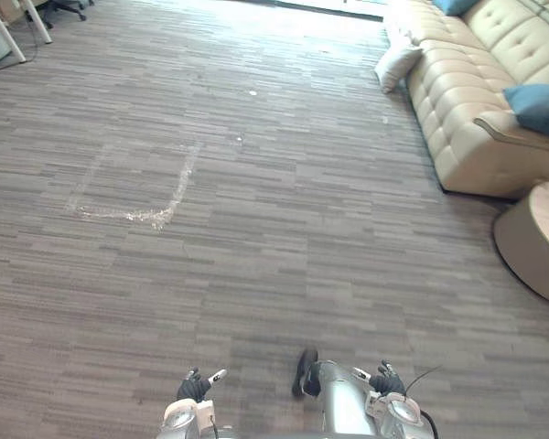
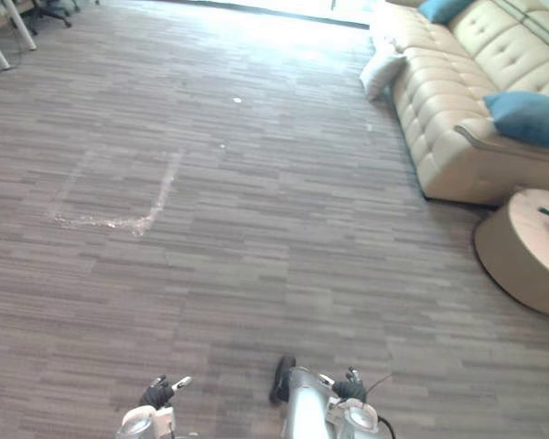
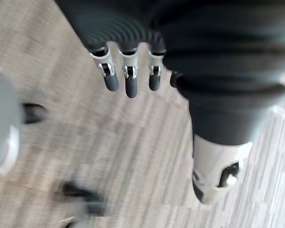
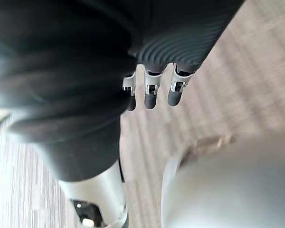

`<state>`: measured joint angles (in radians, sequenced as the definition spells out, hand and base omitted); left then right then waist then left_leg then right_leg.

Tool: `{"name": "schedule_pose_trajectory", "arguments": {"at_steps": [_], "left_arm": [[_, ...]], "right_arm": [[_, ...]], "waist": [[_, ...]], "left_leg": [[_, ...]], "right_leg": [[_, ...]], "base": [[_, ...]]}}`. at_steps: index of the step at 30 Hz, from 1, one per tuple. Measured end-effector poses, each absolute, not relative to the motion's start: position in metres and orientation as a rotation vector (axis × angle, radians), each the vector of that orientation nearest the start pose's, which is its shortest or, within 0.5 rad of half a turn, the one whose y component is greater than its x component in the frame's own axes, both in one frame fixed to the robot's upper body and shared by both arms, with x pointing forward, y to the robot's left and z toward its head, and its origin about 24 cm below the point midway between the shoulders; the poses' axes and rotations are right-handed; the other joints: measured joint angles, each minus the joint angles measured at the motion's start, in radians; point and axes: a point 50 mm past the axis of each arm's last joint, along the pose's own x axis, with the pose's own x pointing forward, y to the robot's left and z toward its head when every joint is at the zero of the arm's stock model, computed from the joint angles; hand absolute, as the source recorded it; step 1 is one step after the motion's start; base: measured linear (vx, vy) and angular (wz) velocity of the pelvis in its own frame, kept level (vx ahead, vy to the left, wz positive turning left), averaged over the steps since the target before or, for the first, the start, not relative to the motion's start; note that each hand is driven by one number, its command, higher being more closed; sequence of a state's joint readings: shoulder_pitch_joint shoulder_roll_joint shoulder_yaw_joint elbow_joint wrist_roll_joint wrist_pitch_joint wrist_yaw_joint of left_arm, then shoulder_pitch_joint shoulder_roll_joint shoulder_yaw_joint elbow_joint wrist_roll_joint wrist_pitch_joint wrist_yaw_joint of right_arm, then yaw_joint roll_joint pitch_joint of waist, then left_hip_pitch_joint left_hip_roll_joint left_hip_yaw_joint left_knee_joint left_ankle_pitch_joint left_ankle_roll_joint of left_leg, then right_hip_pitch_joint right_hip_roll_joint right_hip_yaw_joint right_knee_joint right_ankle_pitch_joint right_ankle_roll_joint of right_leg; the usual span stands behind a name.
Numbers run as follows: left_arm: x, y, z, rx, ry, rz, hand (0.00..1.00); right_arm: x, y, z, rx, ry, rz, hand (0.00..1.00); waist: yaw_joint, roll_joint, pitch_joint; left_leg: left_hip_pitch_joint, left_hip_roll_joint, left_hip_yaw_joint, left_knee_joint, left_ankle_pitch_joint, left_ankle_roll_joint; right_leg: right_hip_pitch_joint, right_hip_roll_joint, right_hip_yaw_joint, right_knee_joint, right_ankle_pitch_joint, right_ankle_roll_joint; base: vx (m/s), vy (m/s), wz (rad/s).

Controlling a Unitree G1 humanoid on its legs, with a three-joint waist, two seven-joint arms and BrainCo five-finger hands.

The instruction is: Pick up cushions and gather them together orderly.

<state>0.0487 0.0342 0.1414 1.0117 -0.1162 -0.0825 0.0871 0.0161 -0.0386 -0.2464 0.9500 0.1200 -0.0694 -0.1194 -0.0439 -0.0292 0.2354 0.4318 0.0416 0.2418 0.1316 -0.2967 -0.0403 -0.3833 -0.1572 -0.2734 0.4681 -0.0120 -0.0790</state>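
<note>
Your left hand [image 3: 128,84] hangs low at the near edge of the scene, fingers straight and loose, with nothing in it. Your right hand [image 4: 151,95] hangs to its right, fingers just as relaxed and also empty.

Beneath both hands is grey striped carpet [image 1: 256,274]. A pale three-sided mark [image 1: 128,215] shows on it to the left, at mid distance.

The cushions are all far off to the right. A white cushion [image 1: 395,64] sits on the carpet, leaning against the front of a cream tufted sofa [image 1: 457,110]. A blue cushion [image 1: 540,108] rests on the sofa by its nearer armrest. A second blue cushion [image 1: 455,5] lies at the sofa's far end.

A round beige table [image 1: 531,242] stands on the right, just nearer than the sofa, between your right hand and the nearer blue cushion. Carpet stretches from your hands to the white cushion.

At the far left are a dark office chair [image 1: 64,7] and white furniture legs [image 1: 40,27].
</note>
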Motion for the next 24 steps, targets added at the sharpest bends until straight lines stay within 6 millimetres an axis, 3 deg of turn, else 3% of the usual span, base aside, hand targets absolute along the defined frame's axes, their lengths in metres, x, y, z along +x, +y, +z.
{"name": "schedule_pose_trajectory", "arguments": {"at_steps": [1,2,3,4,5,6,7,8,10,11,12,13,14,15,17,18,19,20,21,22,24], "left_arm": [[0.118,0.183,-0.154,-0.115,0.974,0.310,0.00],[0.117,0.180,-0.154,-0.137,0.978,0.322,0.00],[0.114,0.178,-0.155,-0.158,0.984,0.341,0.00],[0.113,0.178,-0.155,-0.169,0.982,0.353,0.00],[0.115,0.184,-0.153,-0.172,0.958,0.375,0.00],[0.116,0.186,-0.152,-0.169,0.949,0.381,0.00],[0.121,0.192,-0.148,-0.161,0.920,0.387,0.00],[0.122,0.194,-0.147,-0.155,0.912,0.389,0.00],[0.127,0.199,-0.143,-0.153,0.883,0.400,0.00],[0.130,0.198,-0.141,-0.172,0.855,0.412,0.00],[0.132,0.198,-0.140,-0.191,0.834,0.423,0.00],[0.132,0.198,-0.139,-0.194,0.830,0.425,0.00],[0.131,0.197,-0.140,-0.204,0.828,0.436,0.00],[0.131,0.200,-0.139,-0.200,0.824,0.438,0.00],[0.131,0.208,-0.138,-0.174,0.827,0.443,0.00],[0.130,0.216,-0.138,-0.142,0.832,0.441,0.00],[0.131,0.219,-0.139,-0.106,0.849,0.422,0.00],[0.130,0.219,-0.140,-0.094,0.871,0.411,0.00],[0.128,0.216,-0.143,-0.079,0.899,0.392,0.00],[0.125,0.212,-0.145,-0.061,0.917,0.369,0.00],[0.123,0.207,-0.147,-0.042,0.938,0.337,0.00]], "right_arm": [[0.140,-0.212,-0.140,0.128,0.876,-0.441,0.00],[0.142,-0.218,-0.137,0.127,0.858,-0.459,0.00],[0.143,-0.220,-0.135,0.125,0.849,-0.463,0.00],[0.144,-0.220,-0.135,0.129,0.852,-0.463,0.00],[0.143,-0.214,-0.137,0.146,0.865,-0.454,0.00],[0.142,-0.212,-0.138,0.151,0.872,-0.452,0.00],[0.140,-0.205,-0.140,0.168,0.887,-0.442,0.00],[0.139,-0.203,-0.141,0.170,0.894,-0.438,0.00],[0.136,-0.197,-0.143,0.171,0.909,-0.424,0.00],[0.139,-0.194,-0.142,0.179,0.903,-0.423,0.00],[0.138,-0.190,-0.144,0.189,0.911,-0.424,0.00],[0.136,-0.190,-0.145,0.188,0.919,-0.426,0.00],[0.134,-0.191,-0.146,0.179,0.930,-0.426,0.00],[0.130,-0.185,-0.149,0.190,0.953,-0.421,0.00],[0.130,-0.174,-0.150,0.217,0.954,-0.409,0.00],[0.129,-0.168,-0.151,0.235,0.955,-0.405,0.00],[0.128,-0.167,-0.151,0.235,0.956,-0.403,0.00],[0.128,-0.169,-0.151,0.230,0.956,-0.404,0.00],[0.129,-0.173,-0.150,0.210,0.949,-0.397,0.00],[0.129,-0.177,-0.149,0.195,0.940,-0.397,0.00],[0.134,-0.184,-0.146,0.175,0.913,-0.401,0.00]], "waist": [[0.000,0.030,-0.009],[-0.007,0.070,-0.006],[-0.011,0.097,0.002],[-0.007,0.109,0.005],[0.002,0.121,0.020],[0.004,0.112,0.024],[0.013,0.075,0.034],[0.016,0.065,0.034],[0.048,0.042,0.028],[0.061,0.041,0.029],[0.079,0.034,0.030],[0.082,0.035,0.029],[0.090,0.047,0.025],[0.104,0.020,0.005],[0.099,-0.018,-0.015],[0.100,-0.063,-0.023],[0.086,-0.074,-0.017],[0.081,-0.077,-0.015],[0.079,-0.070,-0.013],[0.075,-0.055,-0.016],[0.054,-0.039,-0.013]], "left_leg": [[-0.034,0.029,-0.012,0.101,0.000,0.000],[-0.120,0.083,-0.032,0.321,0.031,-0.049],[-0.232,0.154,-0.054,0.578,0.135,-0.109],[-0.276,0.185,-0.055,0.691,0.162,-0.133],[-0.382,0.260,-0.032,0.941,0.113,-0.112],[-0.403,0.267,-0.028,0.969,0.098,-0.106],[-0.490,0.266,0.001,0.977,0.057,-0.076],[-0.521,0.262,0.015,0.956,0.045,-0.069],[-0.650,0.235,0.075,0.761,0.012,-0.021],[-0.717,0.191,0.064,0.576,0.022,-0.020],[-0.747,0.148,0.042,0.370,0.079,-0.039],[-0.746,0.137,0.034,0.311,0.103,-0.046],[-0.767,0.127,0.009,0.207,0.196,-0.048],[-0.754,0.103,0.014,0.257,0.277,-0.012],[-0.754,0.094,0.036,0.304,0.210,0.012],[-0.704,0.065,0.077,0.324,0.141,0.046],[-0.638,0.033,0.082,0.325,0.088,0.053],[-0.595,0.022,0.080,0.322,0.063,0.057],[-0.481,0.007,0.080,0.280,0.020,0.056],[-0.390,0.002,0.080,0.216,0.002,0.058],[-0.309,0.000,0.078,0.130,0.010,0.043]], "right_leg": [[-0.005,0.002,-0.011,0.060,-0.064,0.004],[0.023,0.012,-0.038,0.087,-0.125,-0.008],[0.069,0.052,-0.040,0.081,-0.169,-0.022],[0.098,0.074,-0.038,0.070,-0.188,-0.028],[0.223,0.121,-0.036,0.021,-0.229,-0.045],[0.258,0.125,-0.035,0.006,-0.238,-0.047],[0.365,0.129,-0.030,-0.066,-0.254,-0.036],[0.396,0.129,-0.026,-0.095,-0.254,-0.036],[0.496,0.127,0.010,-0.206,-0.248,-0.025],[0.553,0.120,0.033,-0.253,-0.249,-0.019],[0.594,0.098,0.061,-0.275,-0.269,0.014],[0.602,0.097,0.072,-0.284,-0.279,0.030],[0.650,0.101,0.108,-0.311,-0.311,0.062],[0.685,0.067,0.156,-0.311,-0.337,0.060],[0.650,0.031,0.189,-0.231,-0.321,0.045],[0.534,-0.026,0.240,0.058,-0.257,0.131],[0.440,-0.070,0.251,0.318,-0.162,0.218],[0.406,-0.084,0.242,0.427,-0.145,0.234],[0.343,-0.106,0.193,0.580,-0.163,0.203],[0.282,-0.111,0.131,0.612,-0.187,0.169],[0.181,-0.111,0.034,0.563,-0.237,0.140]], "base": [[0.71,-0.227,0.17],[0.98,-0.292,0.09],[0.84,-0.224,-0.03],[0.85,-0.157,-0.32],[0.57,-0.092,-0.33],[0.78,-0.127,-0.23],[0.36,-0.061,-0.02],[0.59,-0.091,-0.18],[0.59,-0.011,-0.49],[0.73,0.103,-0.72],[0.62,0.149,-0.67],[0.59,0.219,-0.78],[0.60,0.292,-0.92],[0.61,0.326,-0.88],[0.80,0.410,-0.60],[1.03,0.501,-0.40],[0.88,0.422,-0.20],[0.73,0.249,0.08],[0.73,0.189,0.00],[0.71,0.170,-0.04],[0.55,0.084,0.18]]}}
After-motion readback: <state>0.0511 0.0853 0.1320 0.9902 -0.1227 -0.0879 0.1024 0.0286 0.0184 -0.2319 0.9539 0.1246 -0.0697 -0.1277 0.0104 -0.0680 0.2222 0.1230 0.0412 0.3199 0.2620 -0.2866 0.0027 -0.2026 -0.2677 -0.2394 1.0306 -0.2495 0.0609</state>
